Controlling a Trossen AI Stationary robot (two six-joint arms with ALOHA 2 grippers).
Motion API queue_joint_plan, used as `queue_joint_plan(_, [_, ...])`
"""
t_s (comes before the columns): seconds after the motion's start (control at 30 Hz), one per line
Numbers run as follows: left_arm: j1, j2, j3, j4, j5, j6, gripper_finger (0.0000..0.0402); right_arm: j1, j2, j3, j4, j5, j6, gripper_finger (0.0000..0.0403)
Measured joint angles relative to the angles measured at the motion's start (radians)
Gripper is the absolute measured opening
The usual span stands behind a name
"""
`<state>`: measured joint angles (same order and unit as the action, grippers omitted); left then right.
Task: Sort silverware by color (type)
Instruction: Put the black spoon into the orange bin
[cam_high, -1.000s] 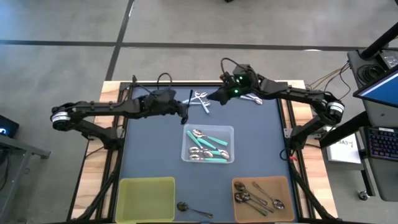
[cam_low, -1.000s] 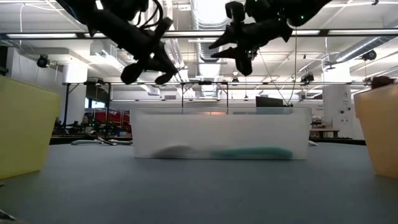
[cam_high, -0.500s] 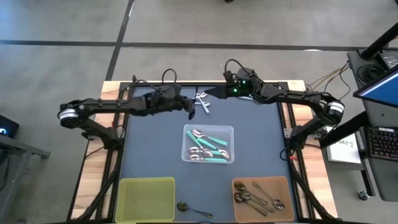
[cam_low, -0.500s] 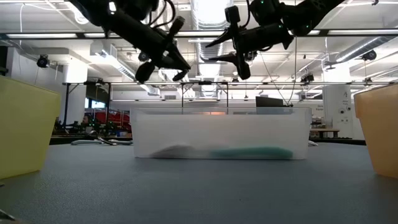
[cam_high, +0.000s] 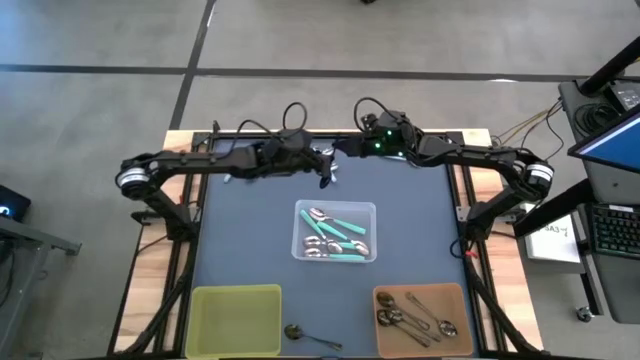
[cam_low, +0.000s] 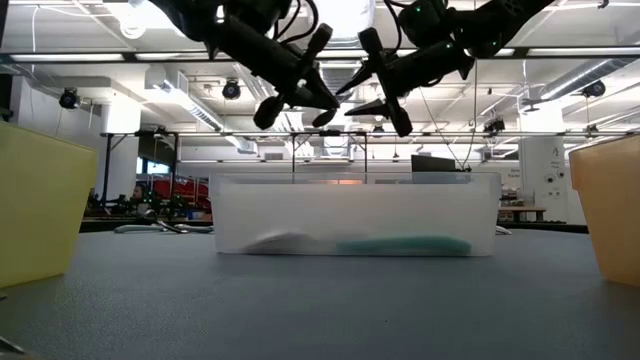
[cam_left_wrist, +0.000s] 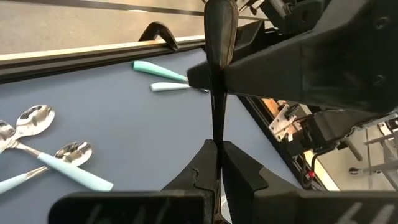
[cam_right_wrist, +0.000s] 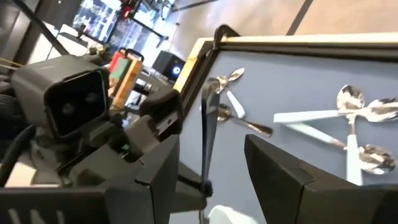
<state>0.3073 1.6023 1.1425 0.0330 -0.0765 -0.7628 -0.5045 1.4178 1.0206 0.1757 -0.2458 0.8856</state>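
A dark spoon (cam_left_wrist: 219, 68) is held above the table's far middle by my left gripper (cam_high: 322, 176), which is shut on it. My right gripper (cam_high: 345, 152) is open just to its right. Its two fingers (cam_right_wrist: 277, 180) stand on either side of the spoon's thin shaft (cam_right_wrist: 204, 130) with a gap on each side. In the low view both grippers (cam_low: 300, 100) (cam_low: 365, 80) hang high over the clear bin (cam_low: 355, 215). Pale-handled spoons (cam_right_wrist: 348, 124) lie flat on the blue mat below. My left gripper pinches the dark spoon's handle (cam_left_wrist: 215, 146) between its two fingers. The fingers come from the table's left, slanting a little downward, and the spoon lies across them. Its bowl (cam_left_wrist: 221, 28) is the free end. The spoon is lifted clear of the table.
The clear bin (cam_high: 335, 207) at the centre holds teal-handled spoons. A yellow bin (cam_high: 238, 318) stands near left. A brown bin (cam_high: 455, 300) with metal spoons stands near right. One dark spoon (cam_high: 303, 334) lies between them. More loose spoons (cam_left_wrist: 59, 162) lie at the far edge.
My left gripper has carried the dark spoon toward the table's right along the far edge, up to my right gripper. My right gripper has rolled its wrist and opened its fingers wider, and they now stand around the spoon.
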Motion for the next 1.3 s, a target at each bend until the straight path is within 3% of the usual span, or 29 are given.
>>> queue_joint_plan(0.2, [-0.001, 0.011, 0.009, 0.002, 0.0, 0.002, 0.0, 0.0, 0.0, 0.0, 0.0, 0.022, -0.03, 0.016])
queue_joint_plan(0.73, [0.0, 0.01, 0.007, 0.055, 0.013, 0.023, 0.0004, 0.0, -0.002, 0.0, -0.006, 0.03, -0.038, 0.0022])
queue_joint_plan(0.9, [0.0, 0.002, 0.007, 0.065, 0.054, 0.06, 0.0025, -0.001, -0.002, 0.0, -0.024, 0.017, -0.059, 0.0009])
queue_joint_plan(1.07, [0.0, -0.003, 0.007, 0.05, 0.133, 0.102, 0.0051, 0.0, -0.027, 0.0, -0.08, -0.054, -0.057, 0.0009])
queue_joint_plan(1.3, [0.0, -0.031, 0.007, -0.055, 0.2, 0.188, 0.0073, 0.027, -0.153, 0.0, -0.343, -0.283, -0.074, 0.0009])
